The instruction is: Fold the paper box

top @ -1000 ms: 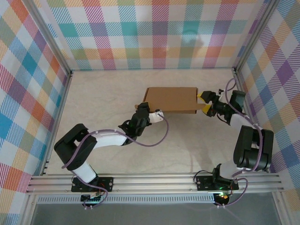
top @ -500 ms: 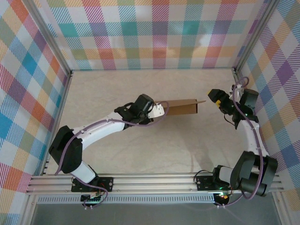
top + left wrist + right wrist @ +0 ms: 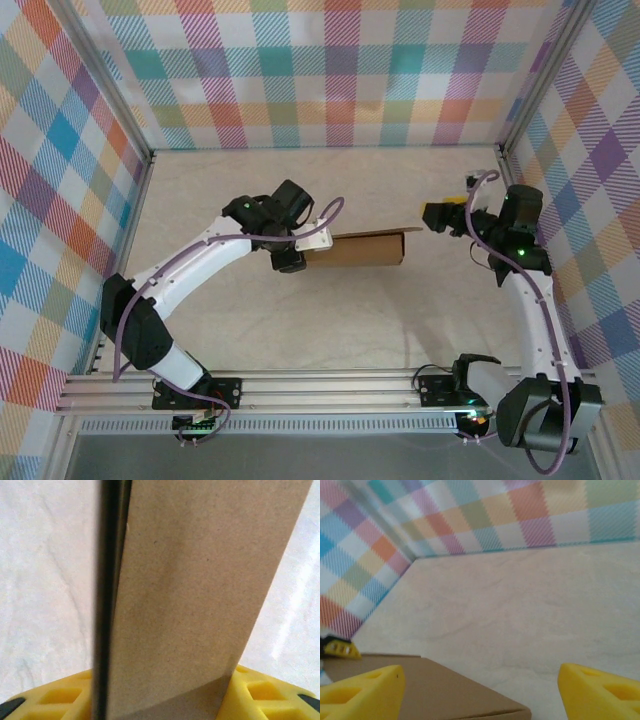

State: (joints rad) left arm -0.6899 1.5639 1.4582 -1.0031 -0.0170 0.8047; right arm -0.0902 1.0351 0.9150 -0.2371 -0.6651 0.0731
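Observation:
The paper box (image 3: 362,247) is a folded brown cardboard piece, held off the table and turned on its edge. My left gripper (image 3: 297,252) is shut on its left end. In the left wrist view the cardboard (image 3: 200,605) stands upright between the yellow fingers (image 3: 272,692), with the left gripper (image 3: 160,702) clamped round it. My right gripper (image 3: 441,216) hovers open just past the box's right end, apart from it. In the right wrist view a corner of the box (image 3: 445,695) lies low between the wide-set fingers (image 3: 600,692) of the right gripper (image 3: 480,695).
Checked walls (image 3: 330,70) close the table (image 3: 230,180) at the back and both sides. A metal rail (image 3: 330,385) runs along the near edge by the arm bases. The left gripper's yellow tip (image 3: 340,649) shows at the box's far end.
The left arm lifted the flat box, turned it on edge and carried it slightly left. The right gripper let go of the right end, drew back, and its jaws narrowed a little.

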